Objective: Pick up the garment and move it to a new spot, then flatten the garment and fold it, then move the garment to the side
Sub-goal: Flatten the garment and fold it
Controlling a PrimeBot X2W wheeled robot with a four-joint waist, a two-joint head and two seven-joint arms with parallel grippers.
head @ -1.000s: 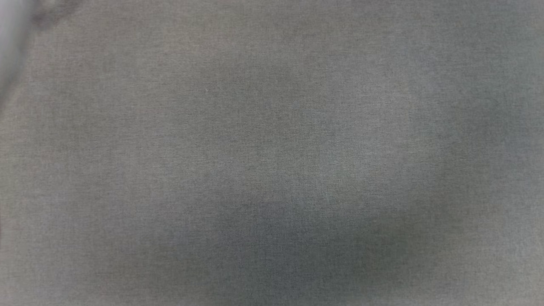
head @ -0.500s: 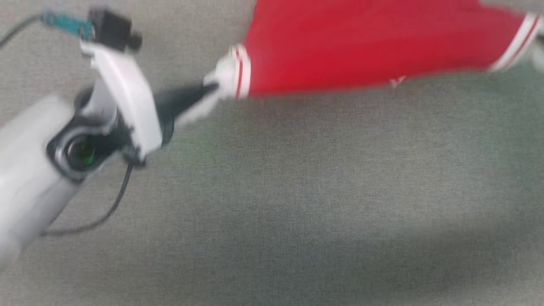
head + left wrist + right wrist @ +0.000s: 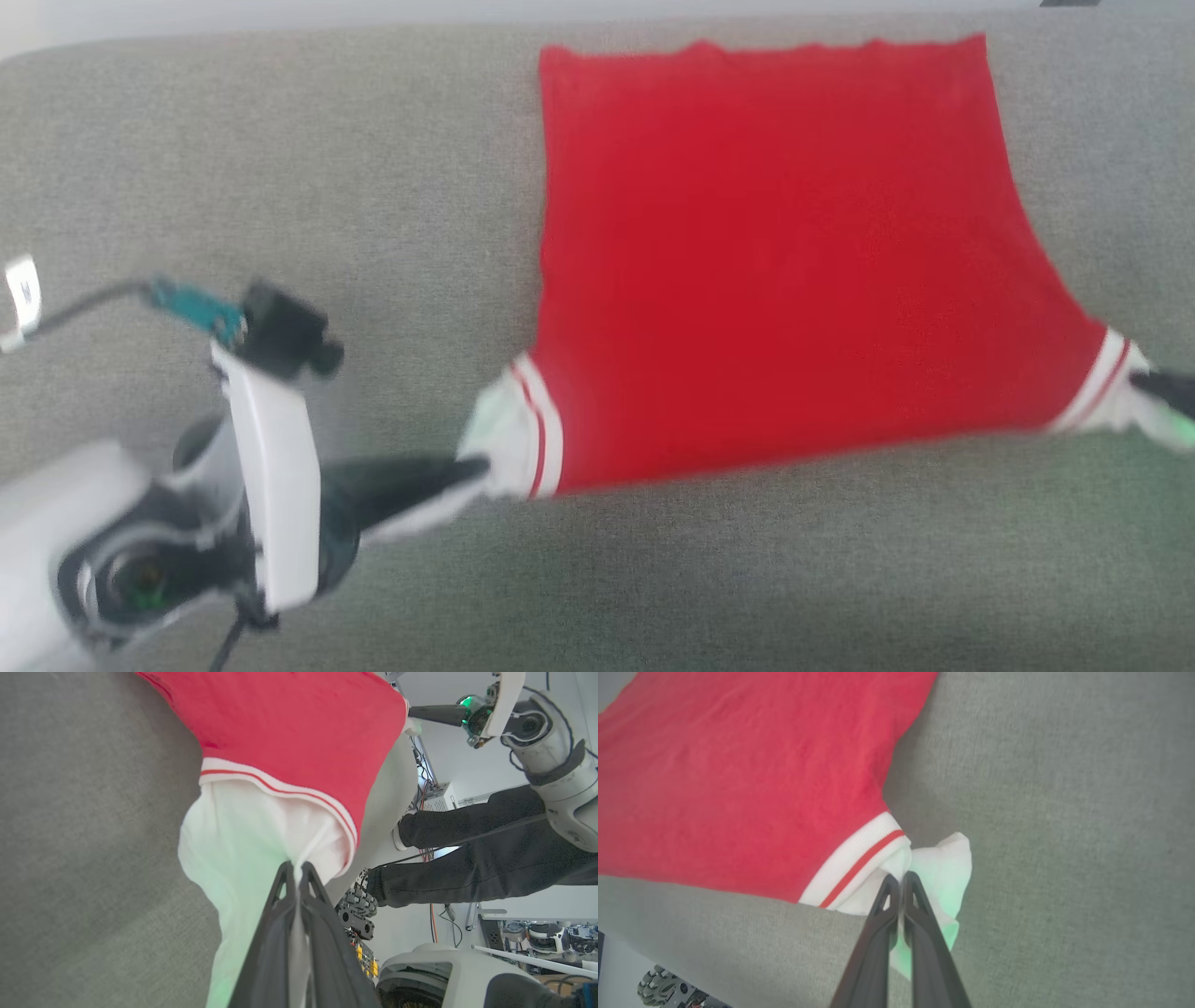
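Observation:
The garment (image 3: 784, 261) is a bright red piece with white ends and red-and-white striped bands, stretched out over the grey surface (image 3: 280, 140). My left gripper (image 3: 471, 467) is shut on its white left end, seen close in the left wrist view as the garment (image 3: 261, 826) pinched at my left gripper (image 3: 295, 865). My right gripper (image 3: 1144, 381) holds the white right end at the head view's right edge. In the right wrist view my right gripper (image 3: 900, 877) is shut on the garment (image 3: 738, 779) at its white cuff.
The grey cloth surface (image 3: 1064, 812) spreads all around the garment, its far edge along the top of the head view. In the left wrist view a person's dark-clad leg (image 3: 467, 858) and cluttered equipment (image 3: 359, 905) show beyond the surface's edge, with the right arm (image 3: 537, 723).
My arms have moved down and back towards me, bringing the garment and left arm into view and then lower in the picture. Both grippers stay shut on the garment's ends.

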